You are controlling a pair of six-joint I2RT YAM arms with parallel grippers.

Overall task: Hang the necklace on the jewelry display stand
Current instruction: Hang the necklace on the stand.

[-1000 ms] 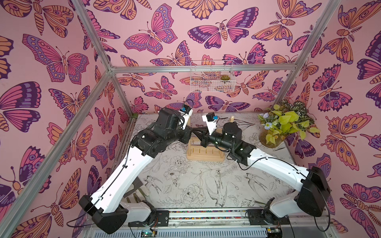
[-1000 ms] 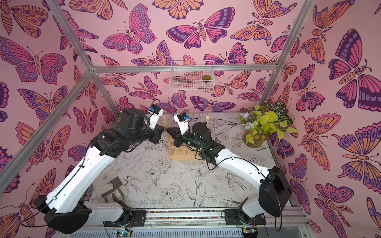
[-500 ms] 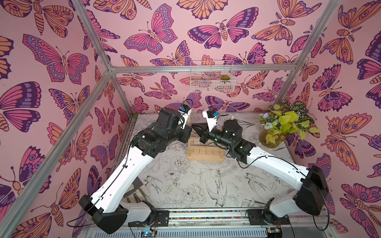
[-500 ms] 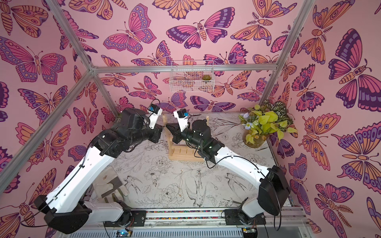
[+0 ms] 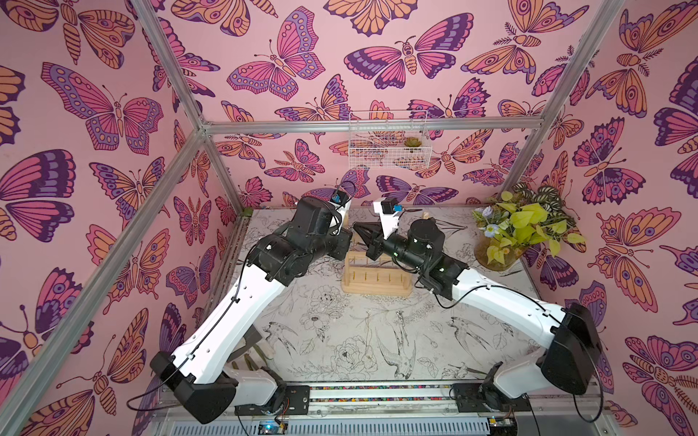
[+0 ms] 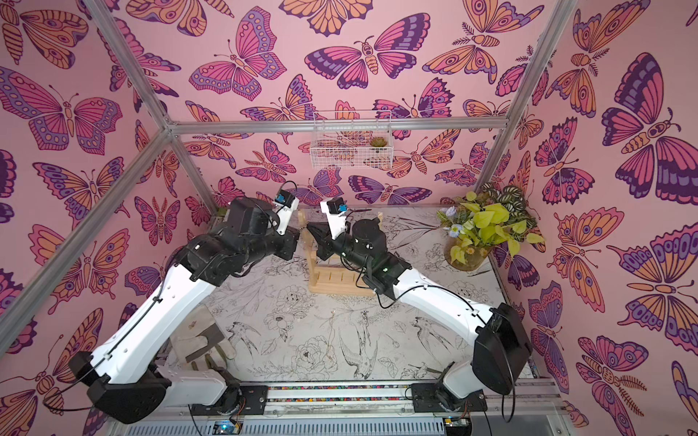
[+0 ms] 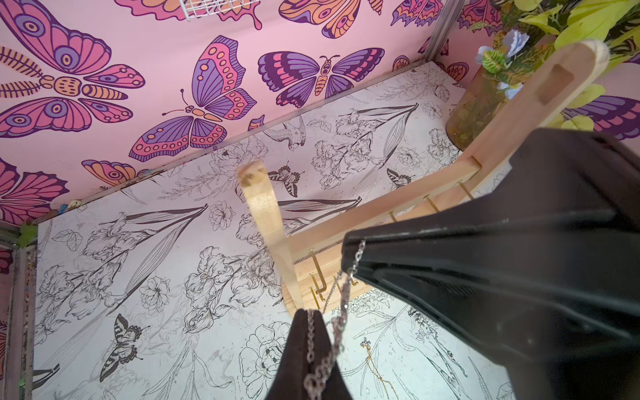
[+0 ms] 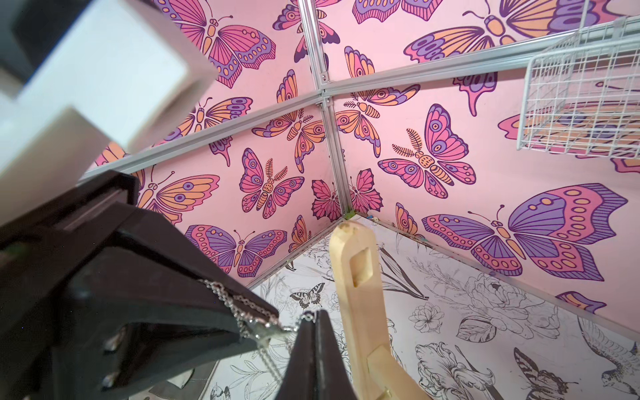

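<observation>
Your left gripper [image 7: 305, 317] has its jaws pressed together on the fine, silver-looking chain necklace [image 7: 343, 304]. The necklace drapes over one finger and runs a short way across to your right gripper [image 7: 349, 251], which is also pinched tight on it. The necklace hangs in the air between the two tips, above the left end of the pale wooden ladder-shaped display stand [image 5: 374, 281]. It is not on any of the small gold hooks [image 7: 317, 263].

To do this step well, I'd draw the tips apart so the bridging length opens into a clear span. Level it along the top crossbar [image 7: 381, 223], then lower it behind a hook's upturned end before either pinch lets go. The slack below looks liable to snag lower hooks.

The left wrist view shows the hooks and crossbar under the chain, plus a separate thin gold chain [image 7: 375, 363] lying on the printed mat [image 5: 340, 339]. The right wrist view gives just one upright [image 8: 356, 294] and how close the tips sit. In both top views the held chain is too thin to find, but they show the stand's flat base and both arms meeting at its left end.
</observation>
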